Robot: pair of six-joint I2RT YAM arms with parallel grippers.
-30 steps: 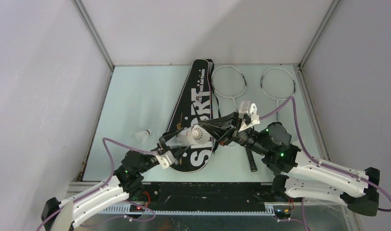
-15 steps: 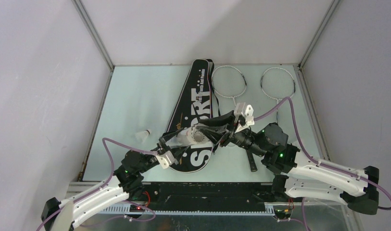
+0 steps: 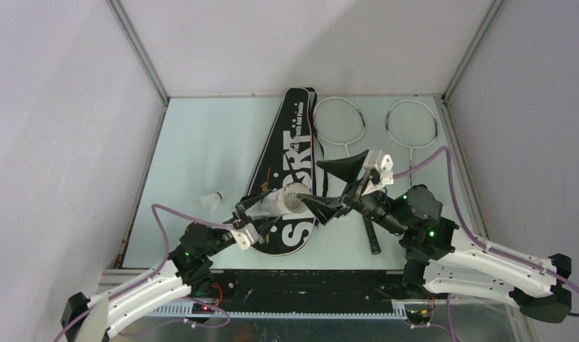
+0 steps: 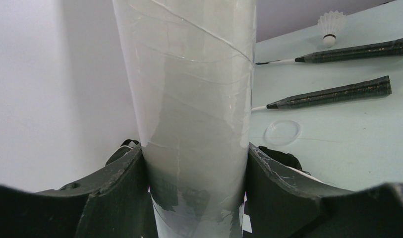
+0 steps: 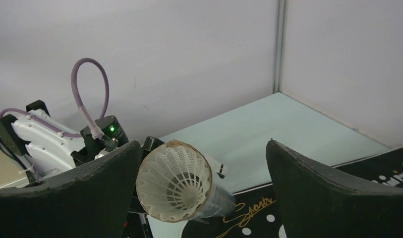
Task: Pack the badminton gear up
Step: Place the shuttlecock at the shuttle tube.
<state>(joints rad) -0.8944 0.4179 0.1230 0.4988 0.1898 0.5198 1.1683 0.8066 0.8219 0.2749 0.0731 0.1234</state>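
Note:
My left gripper (image 3: 261, 212) (image 4: 197, 191) is shut on the long white tube (image 3: 280, 199) (image 4: 194, 89) and holds it above the black "SPORT" bag (image 3: 290, 153) (image 5: 249, 218). A white shuttlecock (image 5: 175, 179) sits in the tube's open mouth (image 3: 295, 198). My right gripper (image 3: 329, 189) (image 5: 203, 148) stands open just right of that mouth, its fingers apart on either side and holding nothing. Another shuttlecock (image 3: 214, 199) (image 4: 331, 24) stands on the table to the left. Two silver rackets (image 3: 340, 121) (image 3: 412, 125) lie at the back right, their black handles (image 4: 338, 92) (image 4: 358, 49) side by side.
A clear round lid (image 4: 283, 131) lies flat on the table near the racket handles. Grey walls close the table in at the left, back and right. One racket handle (image 3: 372, 235) runs under my right arm.
My right gripper has opened and left the shuttlecock in the tube's mouth, then drawn back a little to the right. The left arm and the tube have stayed still.

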